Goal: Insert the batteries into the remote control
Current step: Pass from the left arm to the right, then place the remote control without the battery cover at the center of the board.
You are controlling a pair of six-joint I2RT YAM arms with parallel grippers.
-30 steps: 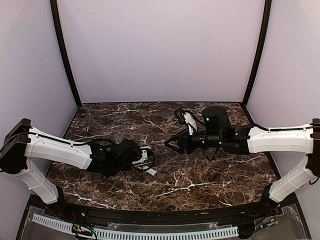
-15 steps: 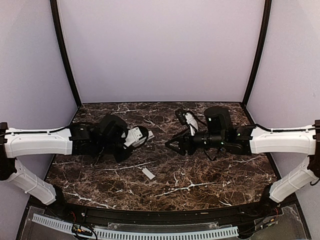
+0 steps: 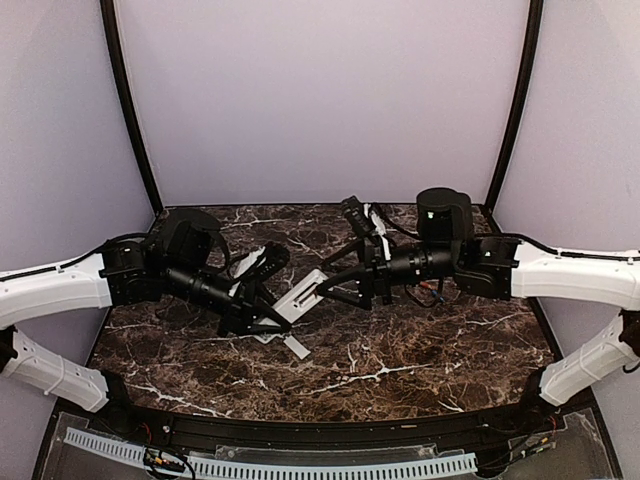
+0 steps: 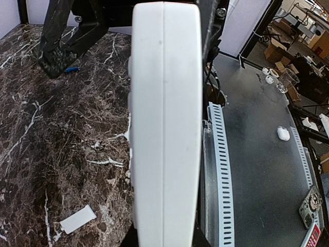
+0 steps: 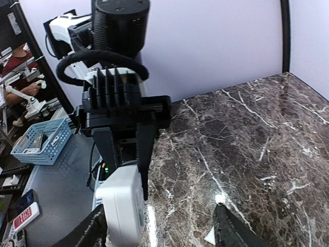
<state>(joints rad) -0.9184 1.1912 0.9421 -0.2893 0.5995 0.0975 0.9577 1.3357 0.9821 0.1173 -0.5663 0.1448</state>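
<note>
My left gripper (image 3: 270,297) is shut on the white remote control (image 3: 301,295) and holds it above the table, tilted toward the right arm. In the left wrist view the remote control (image 4: 164,123) fills the middle and hides the fingers. My right gripper (image 3: 327,288) stands open at the remote's far end. In the right wrist view that end of the remote control (image 5: 121,208) sits just inside the left one of my right gripper's (image 5: 159,234) fingers (image 5: 85,236). A small blue battery (image 4: 71,69) lies on the table below the right gripper's fingers.
A flat white battery cover (image 3: 297,347) lies on the dark marble table (image 3: 420,350) below the two grippers; the left wrist view shows the cover (image 4: 77,219) too. A slotted white rail (image 3: 270,465) runs along the near edge.
The left arm has swung its gripper with the remote up and toward the centre, tilting it at the right gripper. The right gripper has opened wider and moved left to the remote's end.
</note>
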